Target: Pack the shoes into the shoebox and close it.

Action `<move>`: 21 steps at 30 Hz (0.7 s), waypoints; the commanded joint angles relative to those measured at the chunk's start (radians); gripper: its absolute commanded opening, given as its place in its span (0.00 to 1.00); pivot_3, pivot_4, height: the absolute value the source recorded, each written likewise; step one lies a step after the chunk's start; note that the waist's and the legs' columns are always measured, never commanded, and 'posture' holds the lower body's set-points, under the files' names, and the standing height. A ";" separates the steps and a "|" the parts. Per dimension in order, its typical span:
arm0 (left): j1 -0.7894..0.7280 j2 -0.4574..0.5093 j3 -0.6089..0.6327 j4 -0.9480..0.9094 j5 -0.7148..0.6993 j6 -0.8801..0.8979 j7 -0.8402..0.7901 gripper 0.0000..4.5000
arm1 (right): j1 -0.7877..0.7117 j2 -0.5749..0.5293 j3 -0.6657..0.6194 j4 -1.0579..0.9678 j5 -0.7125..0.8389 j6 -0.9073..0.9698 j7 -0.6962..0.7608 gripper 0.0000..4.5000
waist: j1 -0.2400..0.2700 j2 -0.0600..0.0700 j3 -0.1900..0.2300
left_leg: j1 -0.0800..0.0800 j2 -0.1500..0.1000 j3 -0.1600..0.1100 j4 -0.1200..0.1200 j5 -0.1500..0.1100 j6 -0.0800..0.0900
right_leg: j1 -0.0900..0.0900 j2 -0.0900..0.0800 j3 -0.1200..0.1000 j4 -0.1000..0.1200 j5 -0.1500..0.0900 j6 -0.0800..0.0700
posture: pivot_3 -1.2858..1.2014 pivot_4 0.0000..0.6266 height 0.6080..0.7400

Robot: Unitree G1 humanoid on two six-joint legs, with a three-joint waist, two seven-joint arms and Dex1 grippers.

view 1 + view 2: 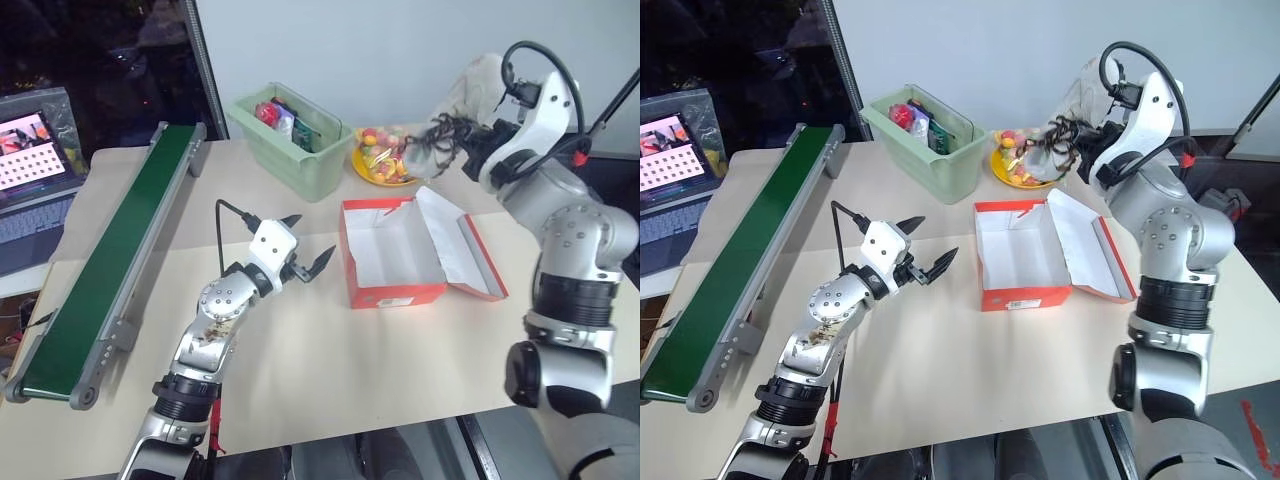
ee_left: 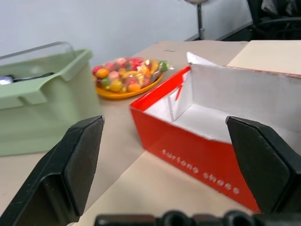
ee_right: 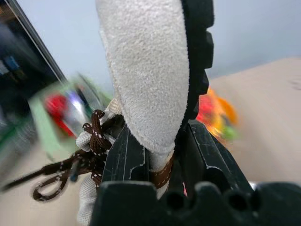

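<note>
Shoebox [image 1: 392, 258] open & empty, nothing packed yet. R gripper [image 3: 160, 155] clamped on one shoe [image 1: 470, 95], aloft far right; L gripper [image 1: 305, 262] spread wide, holding nothing.

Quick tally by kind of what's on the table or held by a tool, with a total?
Light-grey suede shoe with dark laces, held up in the right tool: 1
Red-orange cardboard shoebox, lid open, nothing inside: 1
Pale green plastic bin with items in it: 1
Orange plate of colourful sweets: 1
Green conveyor belt: 1
Total: 5
</note>
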 commanded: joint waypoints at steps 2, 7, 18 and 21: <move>-0.019 -0.002 -0.002 -0.002 -0.005 -0.022 -0.015 0.99 | -0.151 -0.093 -0.004 0.154 0.026 0.315 0.085 0.15 | 0.007 0.000 0.000 | 0.000 0.000 0.000 0.000 0.000 0.000 | 0.000 0.000 0.000 0.000 0.000 0.000 | 0.52 0.24 1.00; -0.018 -0.017 -0.023 0.003 -0.002 -0.035 -0.025 0.99 | -0.282 -0.161 0.076 0.432 -0.088 0.405 0.164 0.15 | 0.018 0.000 0.000 | -0.001 0.000 0.000 0.000 0.000 0.000 | 0.001 0.000 -0.001 -0.007 0.000 0.000 | 0.52 0.24 1.00; 0.001 -0.018 -0.023 -0.016 -0.001 -0.025 -0.025 0.99 | -0.401 -0.161 0.508 0.712 -0.346 0.260 0.621 0.15 | 0.012 0.001 0.000 | -0.005 0.000 0.000 0.002 -0.002 0.003 | -0.001 0.000 -0.002 -0.007 0.000 0.000 | 0.52 0.24 1.00; 0.017 -0.021 -0.025 -0.034 0.000 -0.015 -0.018 0.99 | -0.431 -0.130 0.579 0.805 -0.422 0.193 0.734 0.15 | 0.011 0.001 0.000 | -0.004 0.000 0.000 0.002 -0.002 0.003 | 0.000 0.000 -0.002 -0.007 0.000 0.000 | 0.52 0.24 1.00</move>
